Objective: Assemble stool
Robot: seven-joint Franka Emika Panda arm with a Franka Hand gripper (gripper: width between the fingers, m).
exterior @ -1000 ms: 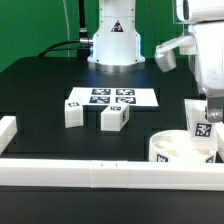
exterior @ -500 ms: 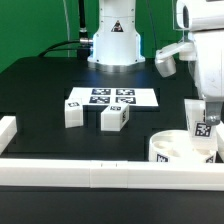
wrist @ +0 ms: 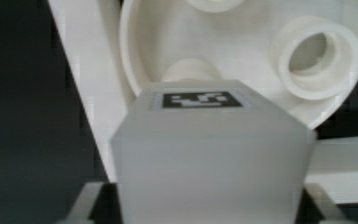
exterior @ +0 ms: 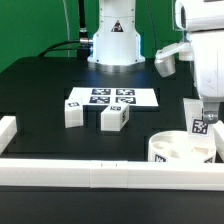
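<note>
The round white seat (exterior: pixel 172 150) lies at the exterior view's lower right, against the front rail. In the wrist view its sockets (wrist: pixel 314 55) face the camera. A white leg block (exterior: pixel 203 124) with a tag stands upright at the seat's far right edge. My gripper (exterior: pixel 204 112) comes down on it from above and is shut on it. In the wrist view the leg block (wrist: pixel 211 150) fills the lower middle of the picture, and a finger (wrist: pixel 94 206) presses on each side of it. Two more tagged leg blocks (exterior: pixel 73 112) (exterior: pixel 115 117) rest loose mid-table.
The marker board (exterior: pixel 110 98) lies flat behind the two loose leg blocks. A long white rail (exterior: pixel 95 176) runs along the front edge, and a short one (exterior: pixel 8 131) stands at the exterior view's left. The robot base (exterior: pixel 115 40) rises at the back.
The jaws have closed in on the leg block in the seat. The arm itself has hardly moved, and the loose blocks lie as before.
</note>
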